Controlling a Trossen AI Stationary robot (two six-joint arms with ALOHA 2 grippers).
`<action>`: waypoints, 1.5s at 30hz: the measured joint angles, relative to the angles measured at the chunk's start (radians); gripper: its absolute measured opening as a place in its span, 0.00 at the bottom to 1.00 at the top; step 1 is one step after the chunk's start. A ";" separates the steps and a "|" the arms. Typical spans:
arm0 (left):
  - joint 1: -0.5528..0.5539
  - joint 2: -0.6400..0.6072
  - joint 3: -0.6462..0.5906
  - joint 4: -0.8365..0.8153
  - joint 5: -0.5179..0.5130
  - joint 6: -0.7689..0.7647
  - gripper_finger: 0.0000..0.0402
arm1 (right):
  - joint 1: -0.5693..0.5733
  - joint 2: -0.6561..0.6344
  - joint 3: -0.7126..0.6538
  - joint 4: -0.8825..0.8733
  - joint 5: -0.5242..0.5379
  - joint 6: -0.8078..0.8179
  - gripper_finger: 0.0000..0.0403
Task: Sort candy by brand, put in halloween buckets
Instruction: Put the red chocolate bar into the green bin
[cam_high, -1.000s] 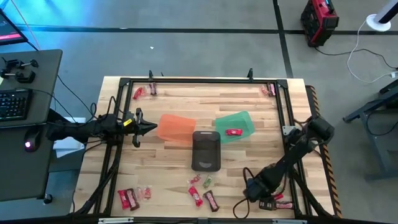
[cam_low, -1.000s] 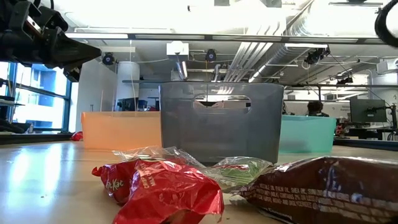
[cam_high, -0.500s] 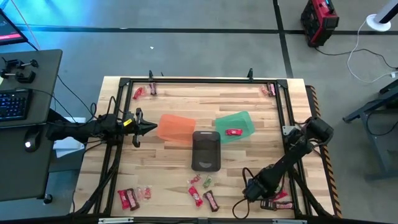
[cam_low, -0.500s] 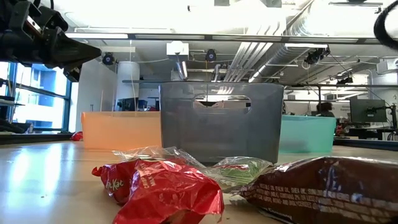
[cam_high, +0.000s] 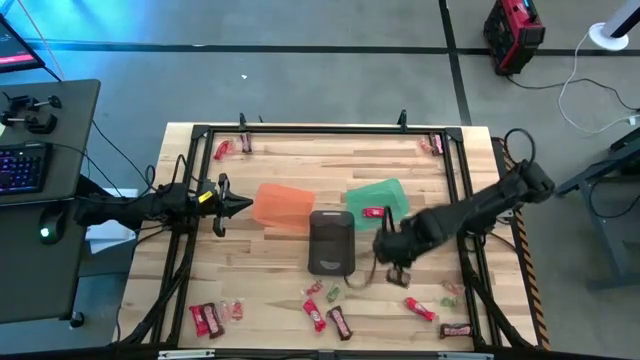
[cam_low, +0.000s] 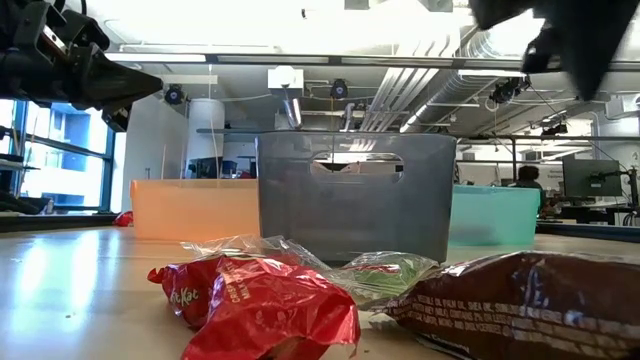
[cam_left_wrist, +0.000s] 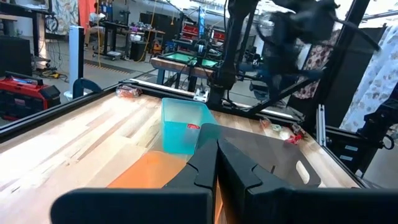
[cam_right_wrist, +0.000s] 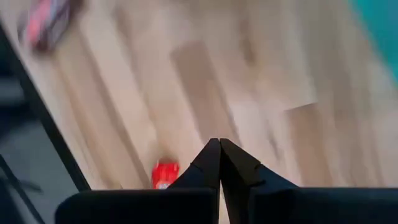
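Observation:
Three halloween buckets stand mid-table: orange (cam_high: 282, 205), dark grey (cam_high: 331, 240) and green (cam_high: 380, 200), which holds one red candy (cam_high: 375, 213). More candy lies along the near edge: red wrappers (cam_high: 315, 315), a brown bar (cam_high: 340, 322) and a red piece (cam_high: 420, 308). My right gripper (cam_high: 388, 255) hangs shut above the table, just near of the green bucket; in its wrist view the fingers (cam_right_wrist: 219, 144) meet with nothing showing between them. My left gripper (cam_high: 240, 205) is shut, level, just left of the orange bucket (cam_left_wrist: 155, 171).
A black frame rail (cam_high: 455, 200) runs around the tabletop. Candy also lies at the far left (cam_high: 222, 150) and far right (cam_high: 432, 145) corners and near left (cam_high: 205, 320). In the low view, a red wrapper (cam_low: 260, 300) and a brown bar (cam_low: 520, 300) lie before the grey bucket (cam_low: 355, 195).
My right gripper has risen from the near right corner and swung quickly toward the table's far side and left, shutting and ending beside the green bucket.

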 joint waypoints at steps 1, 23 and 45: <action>0.000 0.000 0.000 0.000 0.000 0.000 0.00 | -0.014 -0.004 0.000 0.000 -0.005 0.029 0.00; 0.000 0.000 0.000 0.000 0.000 0.000 0.00 | 0.364 0.060 -0.250 0.419 -0.125 0.524 0.49; 0.000 0.000 0.000 0.000 0.000 0.000 0.00 | 0.363 0.359 -0.084 0.205 -0.054 0.416 0.43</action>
